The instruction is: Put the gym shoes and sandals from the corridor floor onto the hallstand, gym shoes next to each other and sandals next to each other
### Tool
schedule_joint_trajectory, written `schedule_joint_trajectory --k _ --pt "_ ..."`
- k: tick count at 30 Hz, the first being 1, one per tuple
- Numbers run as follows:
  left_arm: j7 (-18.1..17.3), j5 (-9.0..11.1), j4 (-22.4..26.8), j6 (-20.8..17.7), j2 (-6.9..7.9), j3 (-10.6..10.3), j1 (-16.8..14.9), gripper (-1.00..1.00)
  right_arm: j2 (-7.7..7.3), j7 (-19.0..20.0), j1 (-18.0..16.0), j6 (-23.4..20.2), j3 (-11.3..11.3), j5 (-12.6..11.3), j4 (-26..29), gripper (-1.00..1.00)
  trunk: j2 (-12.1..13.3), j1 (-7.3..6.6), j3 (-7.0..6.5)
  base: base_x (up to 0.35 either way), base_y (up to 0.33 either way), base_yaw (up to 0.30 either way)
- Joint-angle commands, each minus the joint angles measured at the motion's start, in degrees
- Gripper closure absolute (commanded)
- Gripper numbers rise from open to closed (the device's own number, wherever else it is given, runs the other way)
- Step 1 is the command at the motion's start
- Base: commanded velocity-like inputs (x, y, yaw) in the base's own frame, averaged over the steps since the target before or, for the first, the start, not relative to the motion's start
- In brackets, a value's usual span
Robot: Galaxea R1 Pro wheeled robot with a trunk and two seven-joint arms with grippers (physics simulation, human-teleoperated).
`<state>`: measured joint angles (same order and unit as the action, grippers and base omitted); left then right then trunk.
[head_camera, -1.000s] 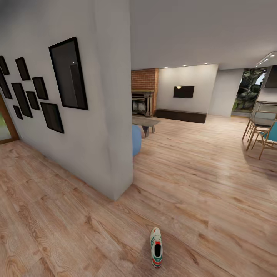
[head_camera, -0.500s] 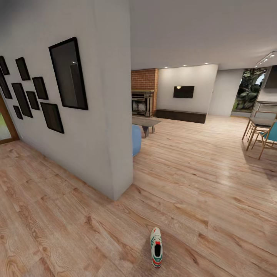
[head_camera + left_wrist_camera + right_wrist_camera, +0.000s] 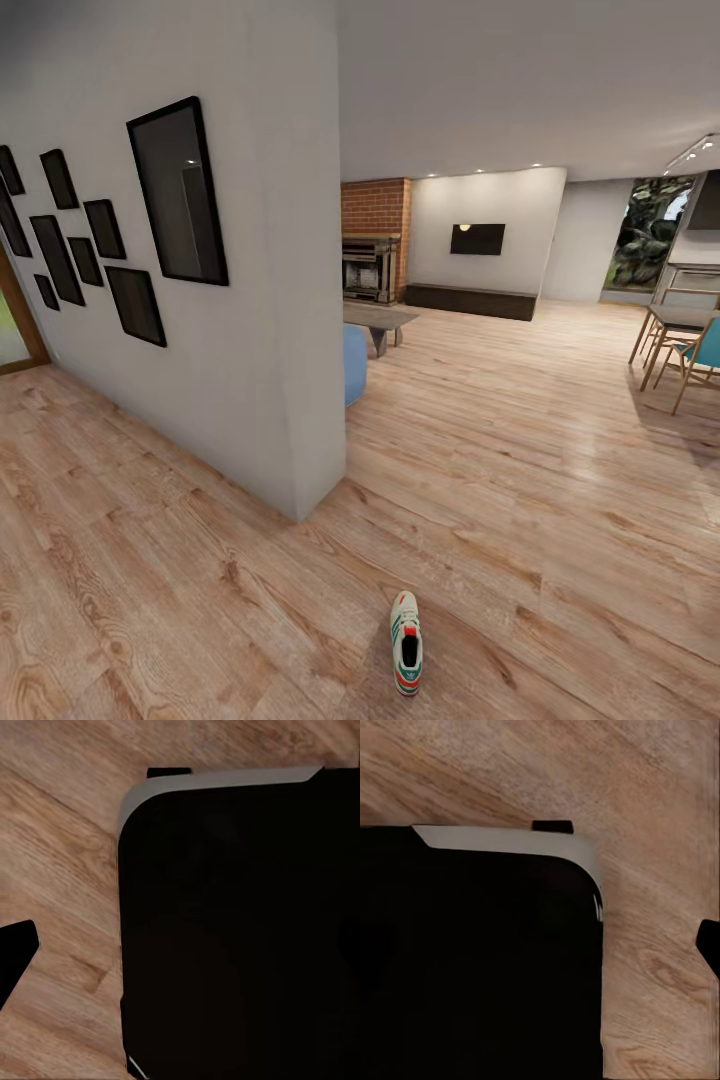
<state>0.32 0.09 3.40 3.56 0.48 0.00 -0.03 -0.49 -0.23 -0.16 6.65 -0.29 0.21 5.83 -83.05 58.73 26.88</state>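
While the head view looks down a corridor into an open room, one gym shoe [image 3: 406,643] lies alone on the floor [image 3: 560,470], near the camera and slightly right of centre, toe pointing away. It rests flat, well clear of the wall [image 3: 270,300] that ends at a corner to its far left. That wall carries a cluster of black frames [image 3: 180,190]. Far off stand a brick fireplace [image 3: 375,240], a dark screen [image 3: 477,239] on a white wall, a low bench [image 3: 375,320] and a blue seat [image 3: 354,362] behind the wall corner. At far right are a dining table [image 3: 680,320] and a teal chair [image 3: 700,355].

Against the pictures from a second and half a second ago, nothing has moved: shoe and room sit in the same places.

Each wrist view shows a black, pale-edged body over wood planks; whether either pincer is wide or narrow I cannot tell.
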Motion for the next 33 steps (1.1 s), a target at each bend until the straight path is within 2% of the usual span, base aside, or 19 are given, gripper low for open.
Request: schedule_joint_trajectory --k 1,18,21,22,28,33 --pt "0.11 0.01 0.35 0.47 0.17 0.01 -0.01 -1.0 -0.33 -0.03 -0.01 0.28 -0.02 0.03 0.32 -1.0 -0.03 0.0 0.05 0.0 0.0 0.0" --pt "1.3 0.07 5.89 5.93 5.4 0.08 -5.13 -1.0 -5.82 -0.02 -0.16 1.46 -0.1 -0.07 5.81 -1.0 -0.03 0.0 0.05 0.0 0.0 0.0" --pt "1.33 0.15 6.4 6.89 5.24 0.1 -6.12 -1.0 -6.79 0.03 -0.18 1.46 -0.12 -0.24 6.78 -1.0 -0.03 0.0 0.05 0.0 0.0 0.0" --pt "1.34 0.19 6.41 18.86 5.17 0.12 -13.75 -1.0 -8.66 0.03 -0.18 1.45 -0.13 -0.29 31.23 -1.0 -0.03 0.0 0.05 0.0 0.0 0.0" --pt "1.32 0.9 6.49 18.97 4.76 0.16 -15.12 -1.0 -8.55 0.25 -0.19 1.8 -0.12 -0.65 34.33 -1.0 -0.03 0.0 0.05 0.0 0.0 0.0" --pt "1.18 1.68 6.76 19.3 4.56 0.28 -15.54 -1.0 -8.2 0.49 -0.19 4.65 0.24 -1.67 34.57 -1.0 -0.03 0.0 0.05 0.0 0.0 0.0"
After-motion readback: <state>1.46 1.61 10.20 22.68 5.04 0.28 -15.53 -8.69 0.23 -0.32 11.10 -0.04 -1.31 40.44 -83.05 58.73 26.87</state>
